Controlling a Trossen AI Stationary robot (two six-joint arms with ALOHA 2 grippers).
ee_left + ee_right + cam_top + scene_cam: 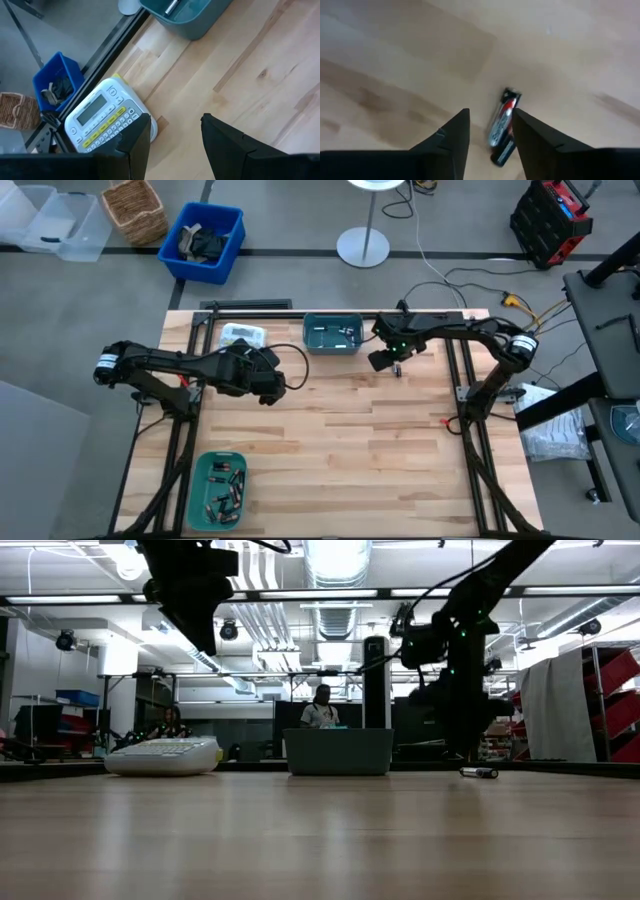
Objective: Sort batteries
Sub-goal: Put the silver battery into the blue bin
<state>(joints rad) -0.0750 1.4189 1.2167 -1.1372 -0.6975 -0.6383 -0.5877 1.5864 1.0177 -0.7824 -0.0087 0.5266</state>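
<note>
- High view shows the pale wooden plank bench (340,440) with two teal plastic bins: one at the far edge (332,334), holding a few small items, and one at the near left corner (219,491), holding many small dark and silvery cylindrical batteries (224,490).
- One small cylindrical battery with a red and silver wrap and dark ends (502,126) lies flat on the bare wood, just right of the far bin; the low view shows it as a dark cylinder (479,772) resting on the surface.
- Right gripper (385,360) hangs directly above this battery, fingers (451,137) apart, one on each side of it and not touching it.
- Left gripper (268,392) hovers over the left-centre of the bench, fingers (135,140) apart with nothing between them.
- White label-maker with a keypad and small screen (107,119) sits at the far left edge, left of the far bin.
- Beyond the bench, on the floor, stand a blue plastic crate (204,242) and a woven wicker basket (134,209).
</note>
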